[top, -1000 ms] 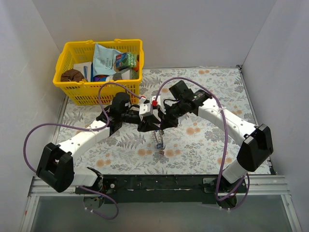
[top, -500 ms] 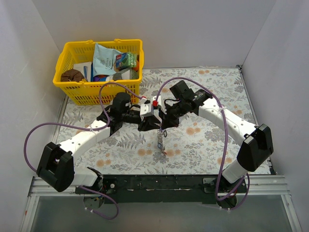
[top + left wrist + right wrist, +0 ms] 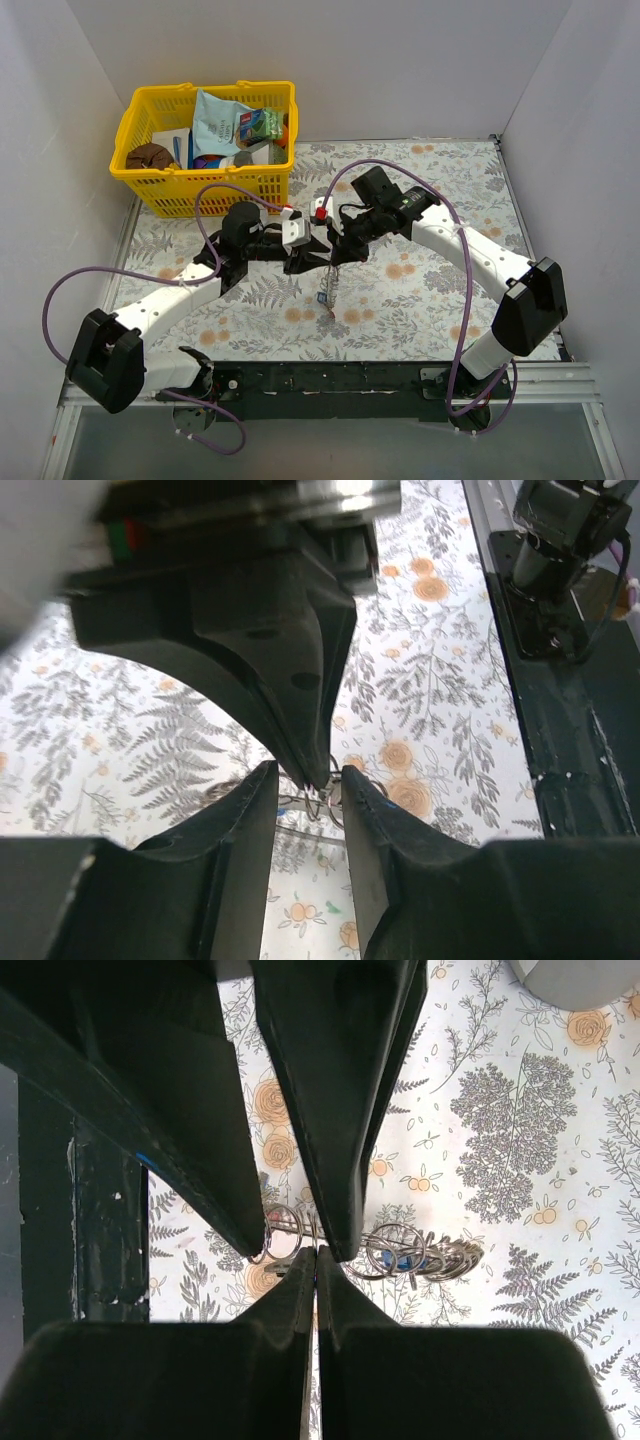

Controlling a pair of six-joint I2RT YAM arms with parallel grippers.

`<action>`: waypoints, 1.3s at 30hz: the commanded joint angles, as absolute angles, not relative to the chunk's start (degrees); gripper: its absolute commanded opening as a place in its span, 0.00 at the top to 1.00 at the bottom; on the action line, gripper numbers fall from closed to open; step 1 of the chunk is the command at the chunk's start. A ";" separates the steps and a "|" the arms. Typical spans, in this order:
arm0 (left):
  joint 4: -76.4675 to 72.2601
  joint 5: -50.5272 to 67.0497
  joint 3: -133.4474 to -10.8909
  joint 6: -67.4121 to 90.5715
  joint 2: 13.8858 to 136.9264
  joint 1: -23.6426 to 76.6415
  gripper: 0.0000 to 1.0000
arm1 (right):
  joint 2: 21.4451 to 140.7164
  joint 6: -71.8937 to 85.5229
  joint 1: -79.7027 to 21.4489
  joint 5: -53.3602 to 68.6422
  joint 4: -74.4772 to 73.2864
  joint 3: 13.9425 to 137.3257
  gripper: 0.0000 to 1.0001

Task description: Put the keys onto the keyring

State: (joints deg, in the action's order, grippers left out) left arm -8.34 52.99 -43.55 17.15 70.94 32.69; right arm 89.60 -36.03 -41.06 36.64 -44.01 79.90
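Note:
Both grippers meet in mid-air over the middle of the table. My right gripper (image 3: 335,262) (image 3: 316,1252) is shut on a thin silvery ring of the keyring (image 3: 285,1228). A bunch of further rings (image 3: 430,1252) trails off beside it, with a blue-headed key (image 3: 400,1259) among them. In the top view the keys (image 3: 326,296) dangle below the two grippers. My left gripper (image 3: 312,265) (image 3: 310,775) stands with its jaws apart, straddling the right fingertips (image 3: 300,680) and the rings (image 3: 318,805). Whether its pads touch a ring is unclear.
A yellow basket (image 3: 150,190) full of packets stands at the back left. A grey part of the left arm shows at the top edge of the right wrist view. White walls close in the flowered table (image 3: 420,300) on three sides.
The left arm has swung, its elbow now lower and further left. The hanging bundle of keys has shifted slightly left. The right gripper has stayed shut.

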 commanded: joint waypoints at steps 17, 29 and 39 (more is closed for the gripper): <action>-11.95 56.07 -43.07 19.51 70.84 30.59 0.74 | 86.57 -35.77 -41.40 39.37 -40.25 79.19 0.99; -11.16 55.99 -42.80 18.81 72.24 30.67 0.73 | 86.40 -35.51 -41.40 39.02 -39.64 78.93 0.99; -11.95 55.81 -41.66 19.34 72.07 30.67 0.76 | 86.31 -35.42 -41.40 39.29 -39.20 78.49 0.99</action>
State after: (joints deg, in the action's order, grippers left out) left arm -12.03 55.05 -42.30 19.70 72.58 30.74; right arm 88.88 -35.97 -41.06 37.47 -41.80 78.85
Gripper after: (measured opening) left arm 0.246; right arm 0.029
